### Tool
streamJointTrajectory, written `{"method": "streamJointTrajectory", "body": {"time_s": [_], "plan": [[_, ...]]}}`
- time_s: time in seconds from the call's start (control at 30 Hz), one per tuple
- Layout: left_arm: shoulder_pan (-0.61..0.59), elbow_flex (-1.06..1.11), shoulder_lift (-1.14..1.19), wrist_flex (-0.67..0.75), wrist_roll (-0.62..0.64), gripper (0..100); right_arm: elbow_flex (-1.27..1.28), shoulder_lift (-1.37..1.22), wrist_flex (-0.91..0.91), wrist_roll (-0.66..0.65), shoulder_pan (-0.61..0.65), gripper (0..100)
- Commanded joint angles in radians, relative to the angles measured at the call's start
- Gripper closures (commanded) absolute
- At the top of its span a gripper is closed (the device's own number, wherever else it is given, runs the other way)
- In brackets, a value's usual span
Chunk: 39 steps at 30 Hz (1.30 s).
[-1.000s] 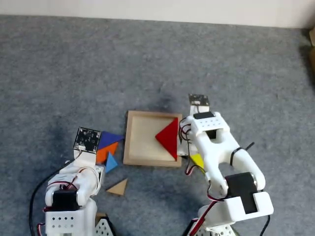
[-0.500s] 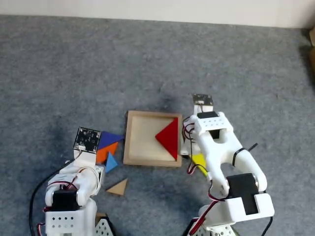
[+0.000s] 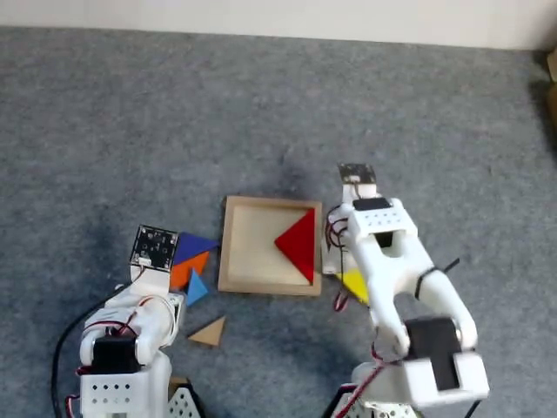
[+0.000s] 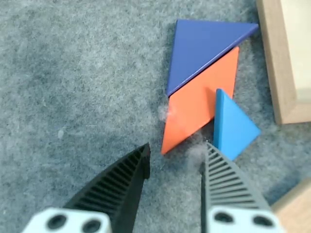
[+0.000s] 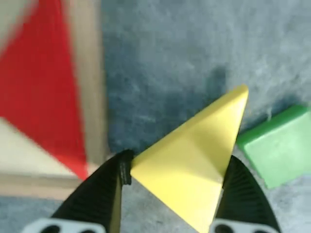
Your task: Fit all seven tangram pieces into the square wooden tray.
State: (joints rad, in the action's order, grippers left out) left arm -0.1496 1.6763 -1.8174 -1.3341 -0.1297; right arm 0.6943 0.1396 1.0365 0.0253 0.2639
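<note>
The square wooden tray point(image 3: 261, 284) lies mid-table with a red triangle point(image 3: 298, 244) in its right part. My right gripper point(image 5: 175, 162) is just right of the tray, shut on a yellow triangle point(image 5: 192, 160), also seen from above point(image 3: 353, 283). A green square point(image 5: 274, 150) lies beside it on the carpet. My left gripper point(image 4: 175, 150) hangs open over the carpet left of the tray, close to an orange parallelogram point(image 4: 199, 107), a dark blue triangle point(image 4: 204, 46) and a light blue triangle point(image 4: 233, 126).
A tan triangle point(image 3: 209, 331) lies on the grey carpet in front of the tray, near the left arm's base point(image 3: 122, 357). The tray's rim point(image 5: 87, 97) stands right next to the right gripper's finger. Open carpet stretches beyond the tray.
The right arm has closed its gripper with the yellow triangle between its fingers. The left arm and the other pieces have not moved.
</note>
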Motion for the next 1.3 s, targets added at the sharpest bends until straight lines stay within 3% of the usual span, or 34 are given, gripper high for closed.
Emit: {"method": "streamJointTrajectory", "body": {"time_s": [0.0,0.27,0.6,0.97,1.27], "plan": [[0.008,0.019,-0.004,-0.006,0.003,83,-0.021,0.153,0.045,-0.072,-0.013,85.3],[0.008,0.019,-0.004,-0.006,0.003,83,-0.114,0.185,0.114,-0.345,0.007,85.3],[0.008,0.019,-0.004,-0.006,0.003,83,-0.236,0.182,0.113,-0.654,0.193,85.4],[0.008,0.019,-0.004,-0.006,0.003,83,-0.278,0.127,0.111,-0.838,0.328,85.4],[0.008,0.019,-0.004,-0.006,0.003,83,-0.585,-0.176,0.209,-0.919,0.332,85.4]]}}
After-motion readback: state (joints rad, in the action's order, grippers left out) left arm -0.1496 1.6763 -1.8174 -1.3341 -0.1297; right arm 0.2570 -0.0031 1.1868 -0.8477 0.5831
